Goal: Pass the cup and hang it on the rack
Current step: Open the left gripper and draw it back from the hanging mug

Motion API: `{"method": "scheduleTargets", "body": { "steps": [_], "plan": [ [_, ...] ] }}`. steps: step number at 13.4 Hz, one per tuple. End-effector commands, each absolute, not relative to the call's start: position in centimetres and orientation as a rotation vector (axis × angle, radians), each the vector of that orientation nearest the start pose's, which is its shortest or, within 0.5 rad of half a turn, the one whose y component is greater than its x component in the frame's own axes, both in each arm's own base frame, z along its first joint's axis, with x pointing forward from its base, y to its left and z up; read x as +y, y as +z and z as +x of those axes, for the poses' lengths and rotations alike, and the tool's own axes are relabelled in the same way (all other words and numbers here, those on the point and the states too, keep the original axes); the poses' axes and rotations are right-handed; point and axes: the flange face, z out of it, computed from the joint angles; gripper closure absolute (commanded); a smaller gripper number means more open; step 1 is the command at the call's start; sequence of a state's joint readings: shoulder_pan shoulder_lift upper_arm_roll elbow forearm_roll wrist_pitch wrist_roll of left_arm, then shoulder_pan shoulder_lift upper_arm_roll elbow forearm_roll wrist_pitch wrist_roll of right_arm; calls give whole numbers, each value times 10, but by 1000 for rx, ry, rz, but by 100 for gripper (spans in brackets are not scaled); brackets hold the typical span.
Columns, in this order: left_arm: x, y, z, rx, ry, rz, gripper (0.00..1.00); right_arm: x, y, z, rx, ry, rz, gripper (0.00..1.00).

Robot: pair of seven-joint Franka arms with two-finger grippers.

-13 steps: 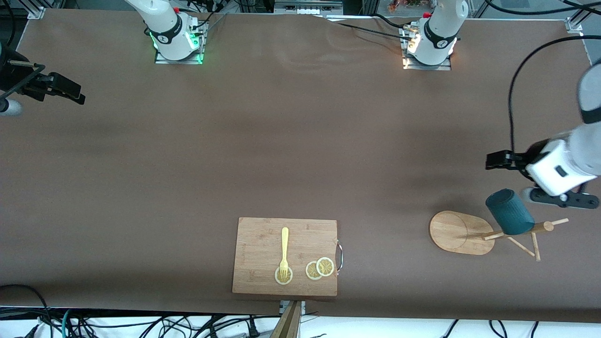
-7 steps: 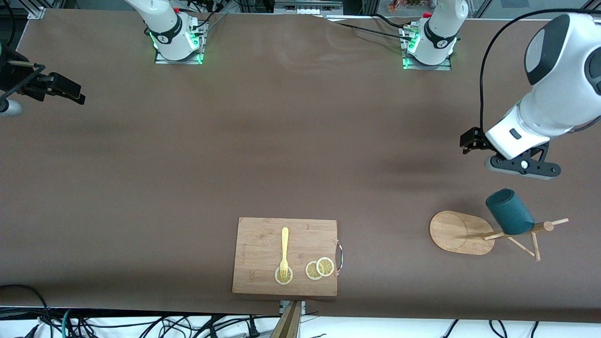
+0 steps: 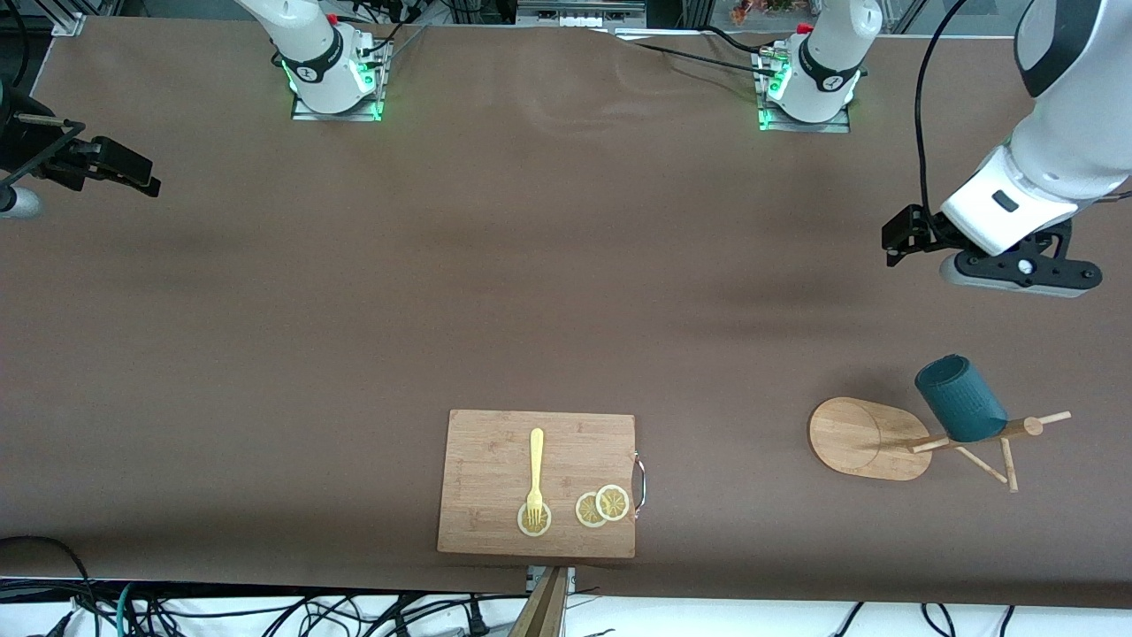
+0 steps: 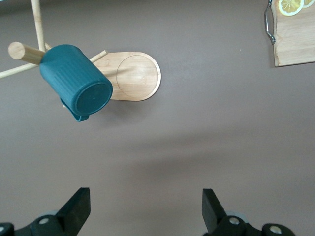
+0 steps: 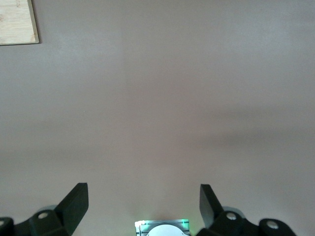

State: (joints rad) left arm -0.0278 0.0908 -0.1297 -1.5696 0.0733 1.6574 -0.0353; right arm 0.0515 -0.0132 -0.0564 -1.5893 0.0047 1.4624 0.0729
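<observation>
Brown table: cup hung on rack, seemingly; left tool, right tool released.

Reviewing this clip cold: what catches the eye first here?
The teal cup hanging on the bamboo rack, at the left arm's end of the table. Both grippers are open and empty: the left gripper up over bare table, the right gripper waiting at its end.

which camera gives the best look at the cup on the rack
The left wrist view: the cup fills it large, ribbed side, base and handle clear. The front view shows it small on the rack. The right wrist view misses it.
</observation>
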Motion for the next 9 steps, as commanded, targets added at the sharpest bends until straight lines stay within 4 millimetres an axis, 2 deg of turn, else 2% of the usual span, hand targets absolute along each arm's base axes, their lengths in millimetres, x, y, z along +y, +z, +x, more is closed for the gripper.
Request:
{"method": "scheduleTargets", "body": {
  "steps": [1, 2, 3, 7, 8, 9],
  "plan": [
    [-64, 592, 567, 124, -14, -3101, 0, -4, 619, 539, 117, 188, -3131, 0],
    [-47, 587, 567, 84, 4, -3165, 0, -4, 619, 539, 117, 188, -3131, 0],
    [-44, 588, 566, 106, 2, -3182, 0, -4, 619, 539, 117, 188, -3131, 0],
    [-48, 590, 567, 150, -28, -3157, 0, -4, 619, 539, 117, 188, -3131, 0],
    [-42, 590, 568, 140, -28, -3155, 0, -4, 619, 539, 117, 188, -3131, 0],
    [-48, 590, 567, 155, -26, -3155, 0, -4, 619, 539, 117, 185, -3131, 0]
  ]
}}
